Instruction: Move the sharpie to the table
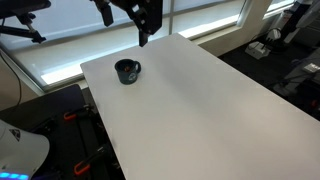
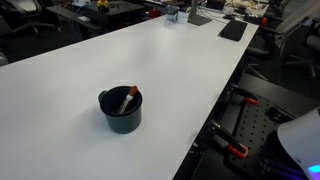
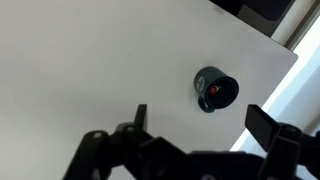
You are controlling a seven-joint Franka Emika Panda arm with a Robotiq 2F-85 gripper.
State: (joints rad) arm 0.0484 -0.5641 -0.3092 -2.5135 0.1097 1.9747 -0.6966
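The sharpie (image 2: 129,97), a short dark marker with a reddish tint, stands tilted inside a dark round mug (image 2: 121,110) on the white table (image 2: 140,55). The mug shows near the table's far corner in an exterior view (image 1: 127,71) and in the wrist view (image 3: 215,89), where the sharpie (image 3: 212,91) is a red spot in its mouth. My gripper (image 1: 145,38) hangs high above the table's far edge, apart from the mug. In the wrist view its two fingers are spread wide with nothing between them (image 3: 198,118).
Windows run along the far side (image 1: 70,40). A dark flat item (image 2: 233,30) and small objects (image 2: 175,14) lie at the table's far end. Black stands with orange clamps (image 2: 240,125) stand beside the table edge. Office chairs and desks surround it.
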